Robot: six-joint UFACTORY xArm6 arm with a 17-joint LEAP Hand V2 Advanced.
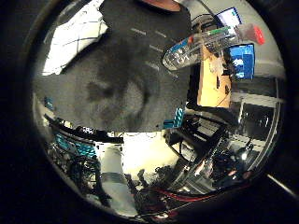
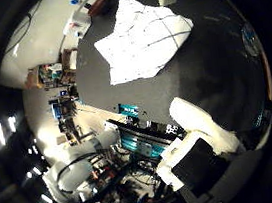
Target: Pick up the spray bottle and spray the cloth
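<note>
A clear spray bottle point(image 1: 196, 46) stands upright on the dark tabletop point(image 1: 121, 88), close to the table's edge; its white and red trigger head point(image 1: 250, 32) is at the top. A white cloth point(image 2: 143, 40) with thin dark grid lines lies spread flat on the same tabletop, apart from the bottle. My hand point(image 2: 201, 138) hovers above the table, over the bare stretch between the two. A white finger point(image 2: 201, 120) and a black part of the hand reach into the thumb side view. The fingers look relaxed and nothing is held between them.
The arm's white base point(image 1: 114, 182) stands off the table's edge among dark frames. A wooden desk point(image 1: 212, 84) with monitors point(image 1: 243, 60) is past the bottle's side of the table. Small boxes point(image 2: 78, 23) lie beyond the cloth's far side.
</note>
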